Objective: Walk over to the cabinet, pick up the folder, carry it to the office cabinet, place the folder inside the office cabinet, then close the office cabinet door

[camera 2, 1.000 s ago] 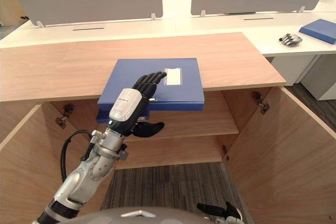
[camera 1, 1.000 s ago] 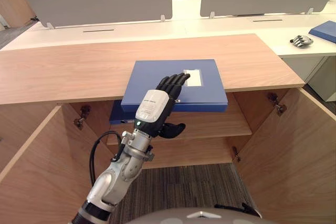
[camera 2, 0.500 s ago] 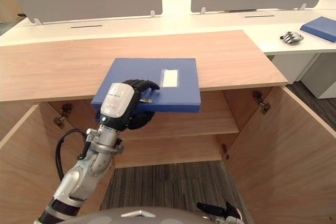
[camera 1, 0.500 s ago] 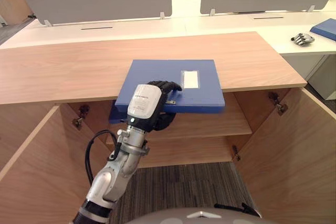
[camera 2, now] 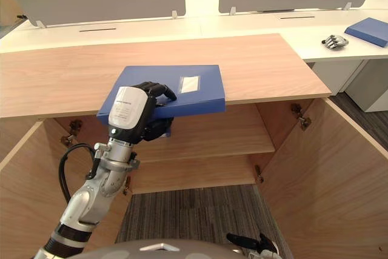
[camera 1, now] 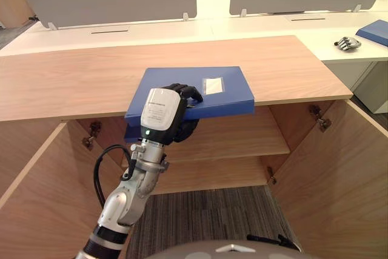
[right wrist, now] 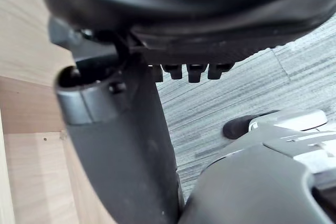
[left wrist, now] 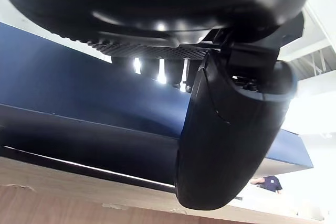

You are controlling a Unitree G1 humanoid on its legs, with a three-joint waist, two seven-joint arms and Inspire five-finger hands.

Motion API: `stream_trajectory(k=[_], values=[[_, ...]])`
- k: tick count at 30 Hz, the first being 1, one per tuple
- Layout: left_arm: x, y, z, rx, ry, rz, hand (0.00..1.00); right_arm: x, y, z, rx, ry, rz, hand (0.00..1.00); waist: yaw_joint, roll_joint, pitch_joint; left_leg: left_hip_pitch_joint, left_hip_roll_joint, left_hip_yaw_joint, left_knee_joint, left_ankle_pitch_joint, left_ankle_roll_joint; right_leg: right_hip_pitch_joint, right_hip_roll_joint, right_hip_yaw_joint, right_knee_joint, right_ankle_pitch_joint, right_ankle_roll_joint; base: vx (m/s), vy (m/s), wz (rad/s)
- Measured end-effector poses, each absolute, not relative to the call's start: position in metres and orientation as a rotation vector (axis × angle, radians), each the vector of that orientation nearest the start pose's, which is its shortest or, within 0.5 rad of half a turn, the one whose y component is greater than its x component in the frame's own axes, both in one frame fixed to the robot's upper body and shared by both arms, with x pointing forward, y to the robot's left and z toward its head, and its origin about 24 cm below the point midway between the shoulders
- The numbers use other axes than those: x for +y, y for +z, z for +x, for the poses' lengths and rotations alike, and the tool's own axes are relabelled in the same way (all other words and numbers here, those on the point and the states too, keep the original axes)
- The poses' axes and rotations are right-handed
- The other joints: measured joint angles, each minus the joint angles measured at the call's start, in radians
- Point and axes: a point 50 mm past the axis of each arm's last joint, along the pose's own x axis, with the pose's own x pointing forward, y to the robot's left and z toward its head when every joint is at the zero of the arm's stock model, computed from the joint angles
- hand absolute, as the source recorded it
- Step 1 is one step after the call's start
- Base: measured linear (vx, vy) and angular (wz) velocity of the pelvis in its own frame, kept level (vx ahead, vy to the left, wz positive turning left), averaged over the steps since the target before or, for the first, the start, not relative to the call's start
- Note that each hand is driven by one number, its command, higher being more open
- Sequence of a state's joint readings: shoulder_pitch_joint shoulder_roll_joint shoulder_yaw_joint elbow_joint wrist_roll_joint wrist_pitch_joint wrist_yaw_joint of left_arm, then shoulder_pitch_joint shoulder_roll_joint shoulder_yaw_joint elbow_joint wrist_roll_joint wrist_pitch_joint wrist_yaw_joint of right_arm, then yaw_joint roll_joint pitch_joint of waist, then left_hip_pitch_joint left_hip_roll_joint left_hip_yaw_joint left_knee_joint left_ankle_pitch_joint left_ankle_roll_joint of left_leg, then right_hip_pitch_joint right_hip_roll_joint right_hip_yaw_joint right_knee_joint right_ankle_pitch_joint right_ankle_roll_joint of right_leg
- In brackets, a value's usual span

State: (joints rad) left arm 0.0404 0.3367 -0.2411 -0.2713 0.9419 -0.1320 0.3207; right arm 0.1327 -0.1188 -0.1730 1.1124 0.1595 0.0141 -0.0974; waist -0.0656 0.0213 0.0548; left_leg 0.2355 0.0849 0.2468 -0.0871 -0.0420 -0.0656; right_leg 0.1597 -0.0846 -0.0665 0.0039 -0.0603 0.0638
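1. The left arm rises steeply from the lower left. Its wrist carries the left robot hand to the front edge of the cabinet top, back of the hand upward.
2. The blue folder lies broad face up near the middle of that front edge. Its near part juts past the lip, above the shelf.
3. Its thick edge faces the robot, and it sits slightly askew to the lip. A white label sits toward its far right corner. Its sides look nearly equal from here, so I cannot tell its long axis.
4. The left robot hand is closed on the folder's near-left part. The fingers curl over the top face, and the thumb presses up against the dark underside.
5. The right robot hand hangs low over grey carpet; it is fully open.
6. The left door and right door stand wide open.
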Motion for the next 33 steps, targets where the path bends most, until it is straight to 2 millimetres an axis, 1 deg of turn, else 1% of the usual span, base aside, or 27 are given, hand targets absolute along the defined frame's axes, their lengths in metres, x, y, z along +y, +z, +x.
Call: stream_trajectory(k=[2, 3, 6, 8, 9, 11, 12, 14, 16, 18, 19, 20, 21, 22, 23, 26, 29, 30, 33], values=[[0.135, 0.107, 0.227, -0.601, 0.057, 1.079, 0.00, -0.221, -0.165, 0.062, 1.188, -0.433, 0.077, 1.00, 0.001, 0.002, 0.001, -0.003, 0.000, 0.013, 0.000, 0.000, 0.000, -0.007, 0.000, 0.014, 0.000, 0.003, 0.004, -0.03, -0.005, -0.16], [0.137, 0.110, 0.226, -0.594, 0.087, 1.037, 0.00, -0.219, -0.162, 0.070, 1.146, -0.420, 0.065, 1.00, 0.001, 0.003, 0.004, -0.007, -0.001, 0.018, 0.003, -0.002, 0.001, -0.011, 0.000, 0.020, 0.001, 0.005, 0.005, -0.04, -0.007, -0.13], [0.139, 0.118, 0.221, -0.604, 0.129, 0.965, 0.00, -0.214, -0.155, 0.081, 1.062, -0.410, 0.069, 1.00, 0.001, 0.001, 0.006, -0.011, 0.000, 0.021, 0.008, -0.004, 0.000, -0.019, 0.001, 0.030, 0.005, 0.005, 0.005, -0.03, -0.014, -0.09], [0.142, 0.131, 0.211, -0.626, 0.183, 0.834, 0.00, -0.204, -0.145, 0.098, 0.956, -0.418, 0.123, 1.00, 0.003, -0.002, 0.017, -0.015, 0.004, 0.027, 0.021, -0.016, 0.005, -0.018, 0.003, 0.038, 0.009, 0.005, 0.005, -0.05, -0.021, -0.09], [0.142, 0.135, 0.208, -0.634, 0.197, 0.793, 0.00, -0.201, -0.142, 0.102, 0.927, -0.415, 0.131, 1.00, 0.004, -0.003, 0.019, -0.017, 0.004, 0.029, 0.025, -0.019, 0.005, -0.019, 0.003, 0.039, 0.009, 0.005, 0.005, -0.05, -0.017, -0.09], [0.144, 0.144, 0.198, -0.654, 0.236, 0.653, 0.00, -0.192, -0.131, 0.116, 0.837, -0.385, 0.141, 1.00, 0.006, -0.003, 0.021, -0.025, 0.005, 0.030, 0.039, -0.027, 0.005, -0.022, 0.003, 0.041, 0.009, 0.005, 0.005, -0.01, -0.005, -0.02], [0.145, 0.146, 0.196, -0.658, 0.245, 0.621, 0.00, -0.189, -0.127, 0.120, 0.809, -0.380, 0.148, 1.00, 0.007, -0.003, 0.021, -0.028, 0.006, 0.031, 0.043, -0.030, 0.005, -0.023, 0.003, 0.042, 0.009, 0.005, 0.005, -0.01, -0.010, -0.03], [0.149, 0.150, 0.188, -0.659, 0.269, 0.497, 0.00, -0.182, -0.109, 0.135, 0.689, -0.367, 0.176, 1.00, 0.010, -0.001, 0.023, -0.029, 0.007, 0.033, 0.047, -0.033, 0.003, -0.024, 0.004, 0.044, 0.009, 0.005, 0.005, -0.01, -0.014, -0.03], [0.154, 0.153, 0.184, -0.655, 0.293, 0.427, 0.00, -0.180, -0.096, 0.145, 0.618, -0.351, 0.178, 1.00, 0.010, -0.001, 0.023, -0.029, 0.009, 0.036, 0.048, -0.034, 0.002, -0.025, 0.006, 0.047, 0.009, 0.005, 0.005, -0.01, -0.014, -0.04], [0.165, 0.156, 0.182, -0.648, 0.338, 0.312, 0.00, -0.178, -0.074, 0.158, 0.496, -0.349, 0.194, 1.00, 0.010, -0.005, 0.026, -0.028, 0.012, 0.038, 0.056, -0.037, 0.002, -0.026, 0.008, 0.048, 0.009, 0.005, 0.005, 0.00, -0.008, -0.02], [0.168, 0.157, 0.181, -0.646, 0.349, 0.267, 0.00, -0.178, -0.069, 0.161, 0.467, -0.350, 0.199, 1.00, 0.010, -0.006, 0.028, -0.028, 0.013, 0.038, 0.059, -0.038, 0.002, -0.026, 0.009, 0.049, 0.010, 0.005, 0.005, 0.00, 0.000, 0.00], [0.174, 0.158, 0.179, -0.640, 0.379, 0.155, 0.00, -0.179, -0.054, 0.166, 0.390, -0.354, 0.208, 1.00, 0.010, -0.009, 0.032, -0.028, 0.016, 0.038, 0.064, -0.041, 0.002, -0.025, 0.010, 0.049, 0.010, 0.005, 0.005, 0.00, 0.000, 0.00], [0.175, 0.159, 0.178, -0.639, 0.381, 0.136, 0.00, -0.179, -0.052, 0.167, 0.378, -0.355, 0.209, 1.00, 0.010, -0.009, 0.032, -0.029, 0.016, 0.038, 0.064, -0.042, 0.002, -0.025, 0.010, 0.049, 0.010, 0.005, 0.005, 0.00, 0.000, 0.00], [0.179, 0.159, 0.176, -0.634, 0.389, 0.061, 0.00, -0.180, -0.043, 0.170, 0.331, -0.356, 0.212, 1.00, 0.010, -0.009, 0.033, -0.029, 0.016, 0.038, 0.065, -0.042, 0.002, -0.025, 0.010, 0.050, 0.010, 0.005, 0.005, 0.00, 0.000, 0.00], [0.181, 0.158, 0.175, -0.633, 0.395, 0.034, 0.00, -0.180, -0.039, 0.172, 0.310, -0.356, 0.214, 1.00, 0.009, -0.009, 0.033, -0.029, 0.016, 0.039, 0.065, -0.042, 0.002, -0.025, 0.010, 0.050, 0.010, 0.005, 0.005, 0.00, 0.000, 0.00], [0.184, 0.155, 0.173, -0.615, 0.342, -0.154, 0.00, -0.184, -0.015, 0.178, 0.197, -0.366, 0.219, 1.00, 0.011, -0.005, 0.035, -0.028, 0.016, 0.039, 0.067, -0.043, 0.002, -0.024, 0.010, 0.050, 0.011, 0.005, 0.005, 0.00, 0.000, 0.00], [0.182, 0.151, 0.173, -0.590, 0.257, -0.312, 0.00, -0.186, 0.008, 0.183, 0.090, -0.360, 0.223, 1.00, 0.009, 0.000, 0.038, -0.029, 0.016, 0.039, 0.071, -0.045, 0.002, -0.024, 0.010, 0.050, 0.012, 0.005, 0.005, 0.00, 0.000, 0.00], [0.181, 0.150, 0.172, -0.585, 0.242, -0.336, 0.00, -0.186, 0.013, 0.183, 0.069, -0.359, 0.224, 1.00, 0.009, 0.000, 0.038, -0.029, 0.017, 0.039, 0.074, -0.047, 0.002, -0.024, 0.010, 0.051, 0.013, 0.005, 0.005, 0.00, 0.000, 0.00], [0.171, 0.146, 0.172, -0.564, 0.139, -0.428, 0.00, -0.188, 0.040, 0.187, -0.067, -0.350, 0.222, 1.00, 0.009, 0.004, 0.041, -0.032, 0.018, 0.039, 0.079, -0.049, 0.002, -0.024, 0.010, 0.051, 0.014, 0.005, 0.005, 0.00, 0.000, 0.00]])
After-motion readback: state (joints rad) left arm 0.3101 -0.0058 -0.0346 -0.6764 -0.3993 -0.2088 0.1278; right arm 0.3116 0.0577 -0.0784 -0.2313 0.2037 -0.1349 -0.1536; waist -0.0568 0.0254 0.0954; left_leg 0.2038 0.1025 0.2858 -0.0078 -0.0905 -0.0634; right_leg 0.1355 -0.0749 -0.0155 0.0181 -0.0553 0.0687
